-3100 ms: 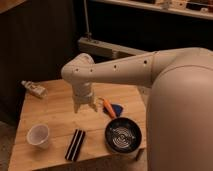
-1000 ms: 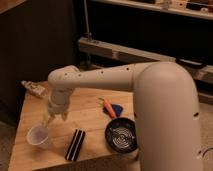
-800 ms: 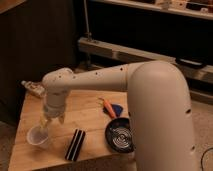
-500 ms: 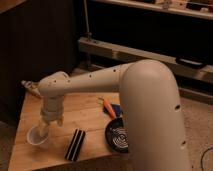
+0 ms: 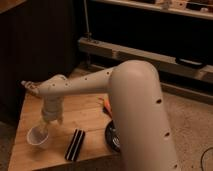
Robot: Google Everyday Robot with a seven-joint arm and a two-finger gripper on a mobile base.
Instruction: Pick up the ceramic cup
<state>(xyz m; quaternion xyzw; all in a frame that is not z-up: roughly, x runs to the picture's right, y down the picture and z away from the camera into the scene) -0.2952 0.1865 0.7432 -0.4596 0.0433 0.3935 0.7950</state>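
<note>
The small white ceramic cup point(image 5: 37, 137) stands upright near the front left of the wooden table point(image 5: 88, 120). My gripper point(image 5: 45, 127) hangs from the white arm point(image 5: 80, 86) and reaches down to the cup's far right rim, right at it. The arm's big white body fills the right half of the view. Whether the gripper touches the cup is not visible.
A black ribbed bar point(image 5: 75, 145) lies right of the cup. The black bowl point(image 5: 111, 137) is mostly hidden behind the arm. An orange and blue item point(image 5: 105, 104) lies behind it. A small object point(image 5: 26, 84) sits at the table's back left. Dark shelving stands behind.
The arm has swung from the table's middle to the left and front, and the gripper has come down onto the cup. The cup has stayed in place.
</note>
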